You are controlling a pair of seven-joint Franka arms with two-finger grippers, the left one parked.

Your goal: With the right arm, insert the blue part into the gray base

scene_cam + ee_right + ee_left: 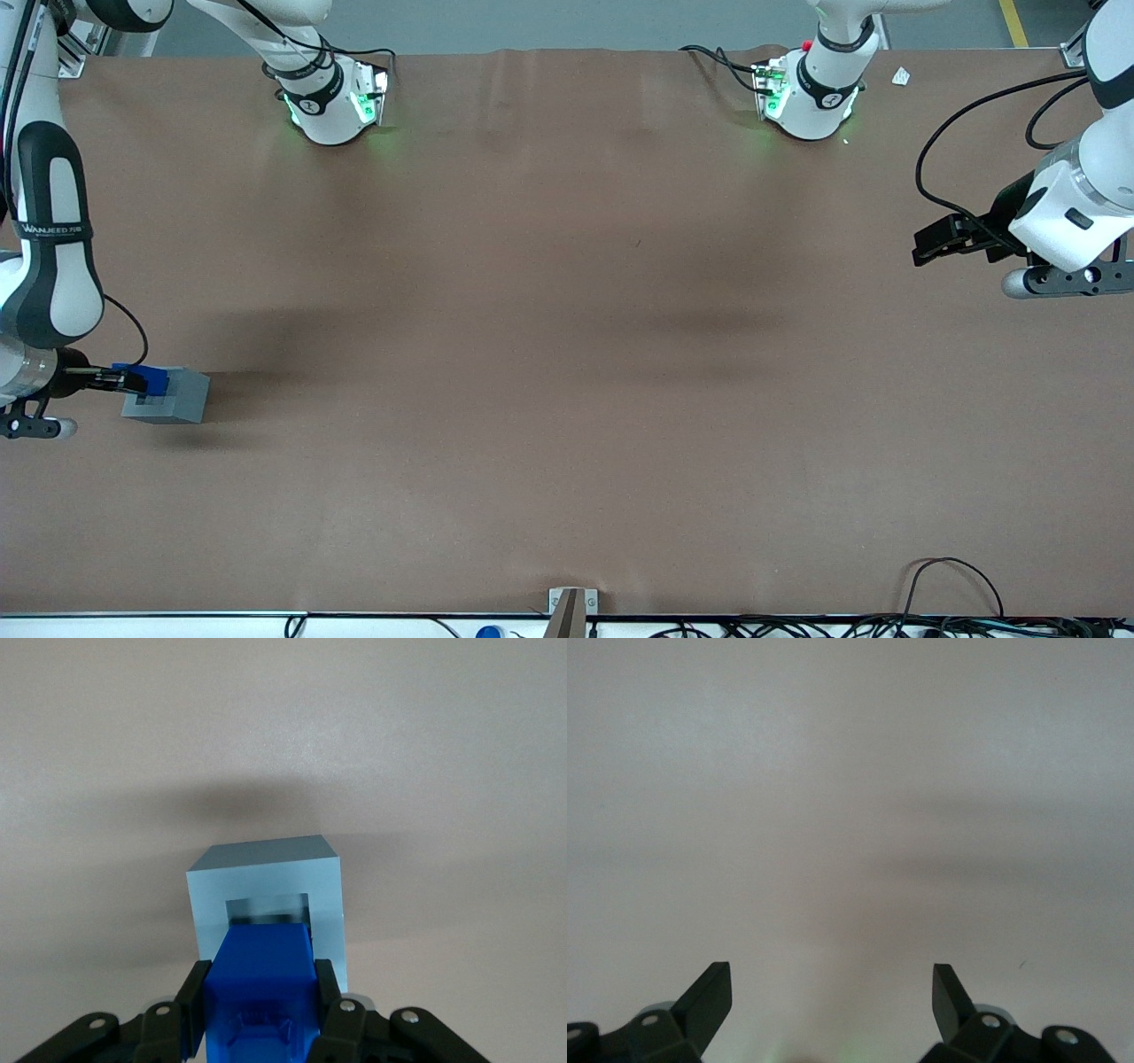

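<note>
While my gripper [259, 1010] clamps the blue part [260, 988] by its flat sides just above the gray base's [266, 895] recess, I judge it light, rigid, rather slick plastic.

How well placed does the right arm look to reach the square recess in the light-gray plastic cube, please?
Probably well: the gripper, shut on the bright-blue plastic block, sits right at the light-gray plastic cube, the block's leading end at the recess, with nothing between.

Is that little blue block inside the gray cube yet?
Not fully: the end effector holds the blue plastic block at the gray cube's recess.
</note>
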